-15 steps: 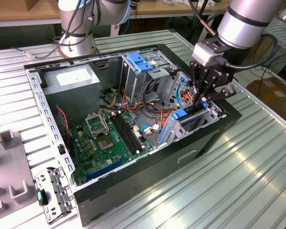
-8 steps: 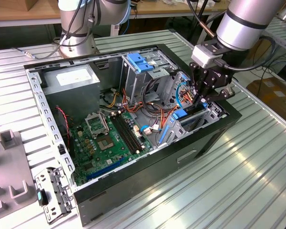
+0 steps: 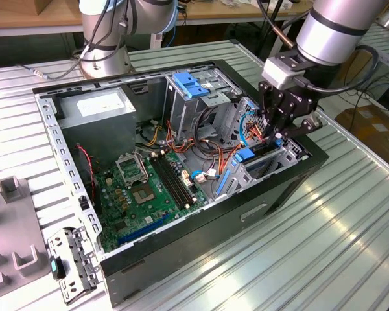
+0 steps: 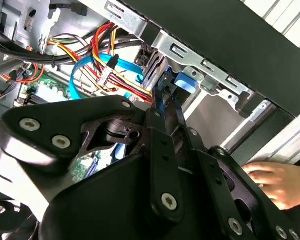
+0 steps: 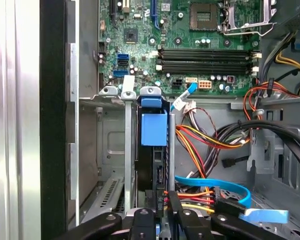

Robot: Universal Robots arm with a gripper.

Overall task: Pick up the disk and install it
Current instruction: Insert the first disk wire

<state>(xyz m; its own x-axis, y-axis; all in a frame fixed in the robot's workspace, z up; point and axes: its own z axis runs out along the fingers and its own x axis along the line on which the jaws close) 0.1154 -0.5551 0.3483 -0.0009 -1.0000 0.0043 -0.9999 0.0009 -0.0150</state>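
As far as both wrist views allowed, found the gripper (image 4: 161, 97) down in the drive cage (image 5: 110, 150) at a corner of the open computer case (image 3: 292, 188), on the exterior view's right, with its fingers (image 4: 176, 117) drawn together on the near end of the disk (image 5: 153, 150). Saw the disk standing on edge in its slot between the cage's metal walls, dark body framed by blue carrier rails, one blue end tab (image 5: 154, 129) facing the motherboard (image 5: 190, 45). Noted bundled power wires (image 5: 200, 137) and a blue data cable (image 5: 215, 184) just beside the fingers, and a person's hand (image 4: 272, 182) resting outside the case. Judged the disk dense for its size, rigid and sensitive to shock, so no dropping or knocking against the cage. Judged the plastic rails springy and rather slick; best held across the rails or the stiff end, never on the circuit side or the connector. Reckoned any tilt likely to jam the rails in the guides.
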